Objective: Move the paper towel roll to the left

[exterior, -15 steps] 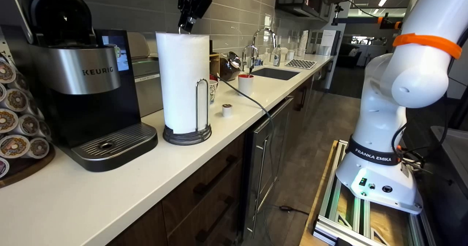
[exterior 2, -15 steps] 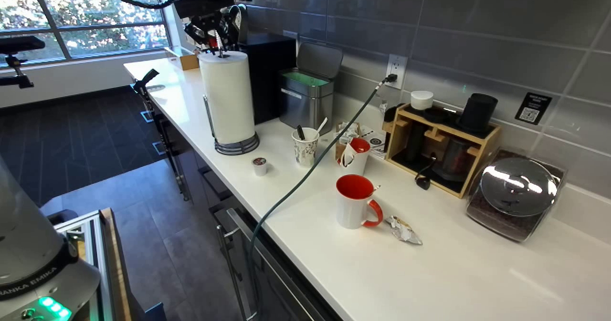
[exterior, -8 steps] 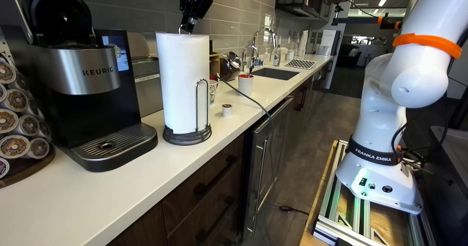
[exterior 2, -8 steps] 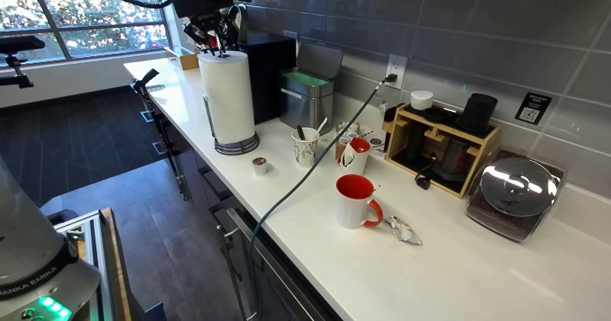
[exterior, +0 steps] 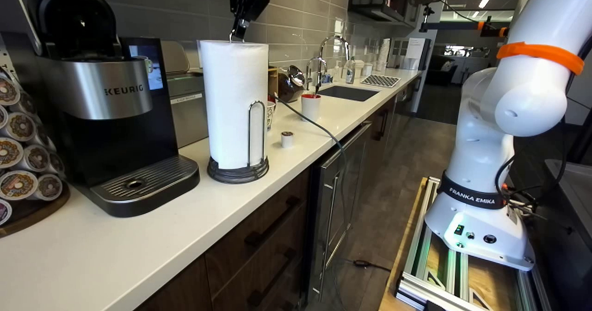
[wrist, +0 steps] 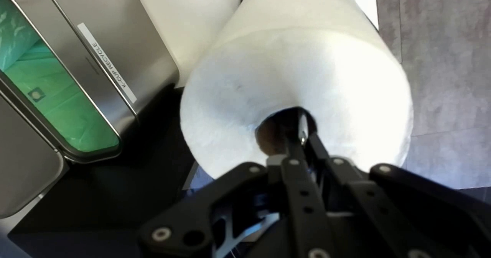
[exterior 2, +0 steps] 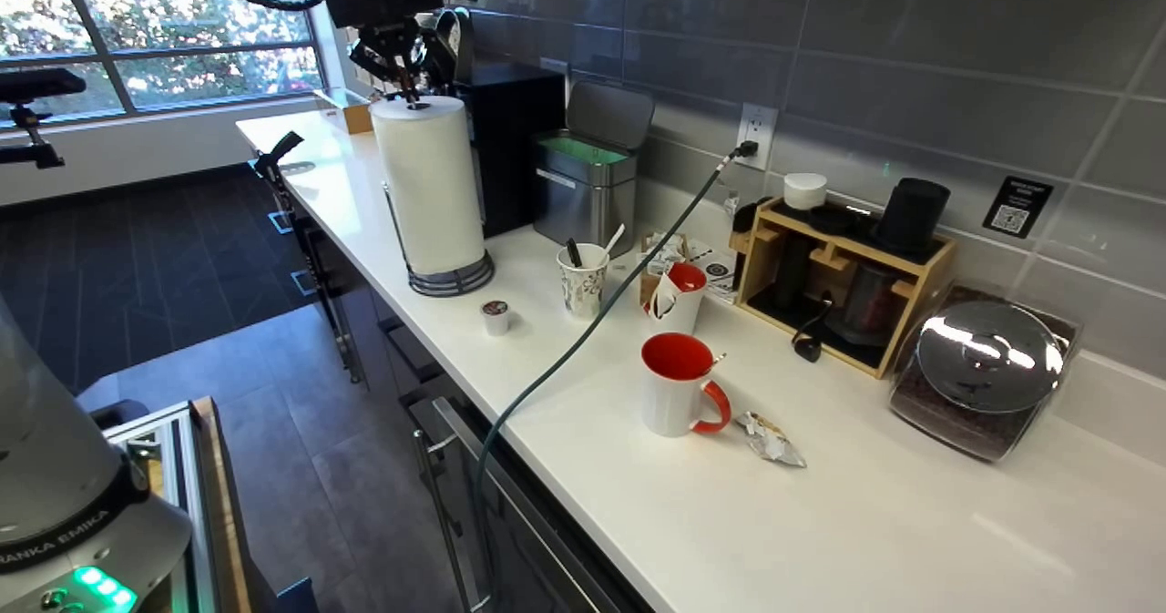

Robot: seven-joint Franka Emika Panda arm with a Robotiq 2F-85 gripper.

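A white paper towel roll (exterior: 236, 103) — a tall, matte cylinder — stands left of center in an exterior view, on a pale, smooth counter (exterior: 138, 251). Dark wire rings form the base of its holder (exterior: 238, 175), and a slim metal side arm (exterior: 250, 135) loops up the front. From above, the black, angular gripper (wrist: 305, 141) reaches into the roll's top; in the wrist view its fingers are drawn narrow, pinched on a thin, shiny metal loop (wrist: 303, 124) at the hollow of the core. At the left of an exterior view sits the coffee machine (exterior: 111, 89), brushed silver over black, with a ribbed drip tray (exterior: 152, 177). A brushed-metal bin (wrist: 122, 32) with a crinkled green liner (wrist: 88, 124) fills the wrist view's upper left. In an exterior view, a glossy white mug (exterior 2: 665, 403) — red inside, red-handled — stands below center, a patterned paper cup (exterior 2: 583, 292) above it.
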